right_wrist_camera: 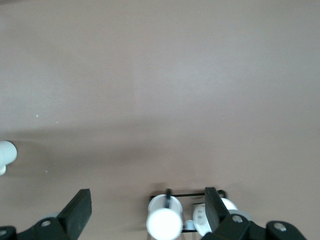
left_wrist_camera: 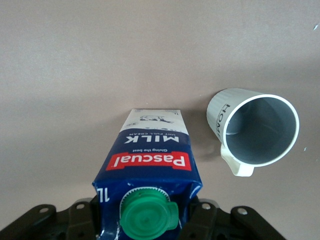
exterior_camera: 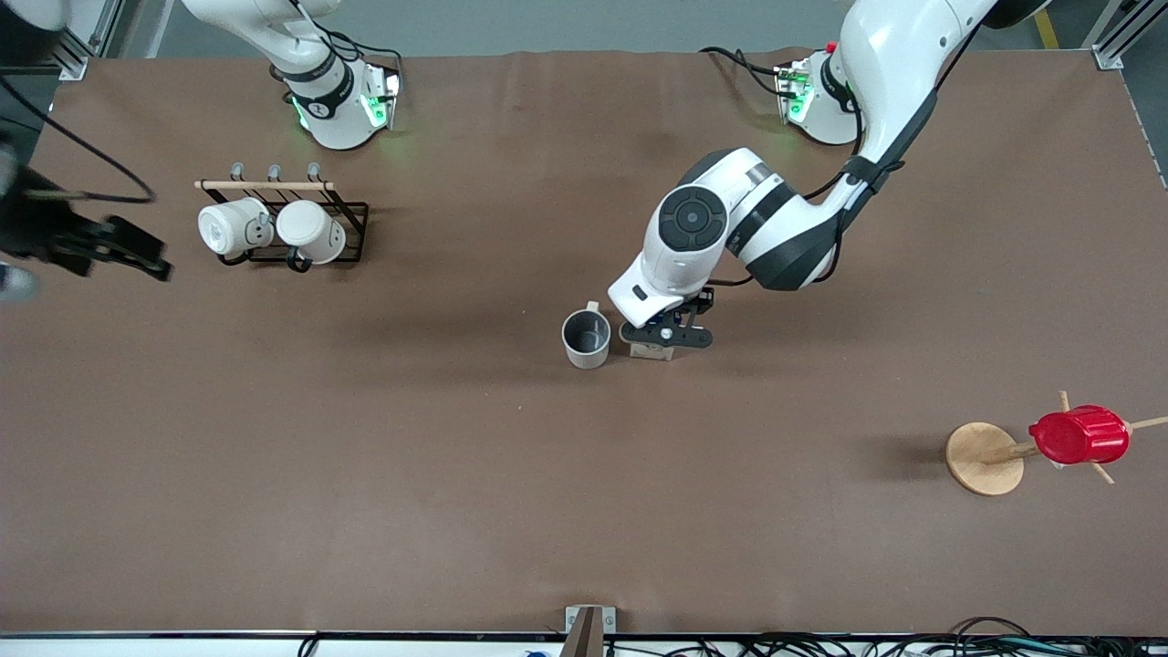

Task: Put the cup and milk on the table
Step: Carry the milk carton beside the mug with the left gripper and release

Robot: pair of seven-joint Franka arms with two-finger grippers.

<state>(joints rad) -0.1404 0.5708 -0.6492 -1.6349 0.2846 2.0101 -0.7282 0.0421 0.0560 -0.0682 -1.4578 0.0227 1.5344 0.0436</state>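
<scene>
While my left arm is reaching down over the middle of the desk (exterior_camera: 456,474), my left hand (exterior_camera: 664,336) is gripping the Pascual milk carton (left_wrist_camera: 150,170) by its upper part, one finger pressing on each side just below the round green cap (left_wrist_camera: 149,216). The carton is standing on the brown desk cover directly under that hand, and from the front camera I am seeing only a sliver of it below the black fingers. In my left wrist view the red label and the white "MILK" lettering are facing up toward the camera, with the white part of the carton lower down toward the desk.

The cup (exterior_camera: 586,338), an off-white ribbed mug with a grey inside, is standing upright on the desk just beside the carton, toward the right arm's end, apart from it and not touching it. Its small squarish handle (left_wrist_camera: 237,166) is pointing toward the robot bases.

My right hand (exterior_camera: 123,248) is hanging over the right arm's end of the desk, its fingers spread wide and gripping nothing, and that arm is moving quickly. Near it, a black wire rack (exterior_camera: 310,233) is holding two white mugs (exterior_camera: 235,226) on their sides. Toward the left arm's end, a red ribbed cup (exterior_camera: 1079,435) is sitting on a peg of a wooden mug tree (exterior_camera: 984,458).
</scene>
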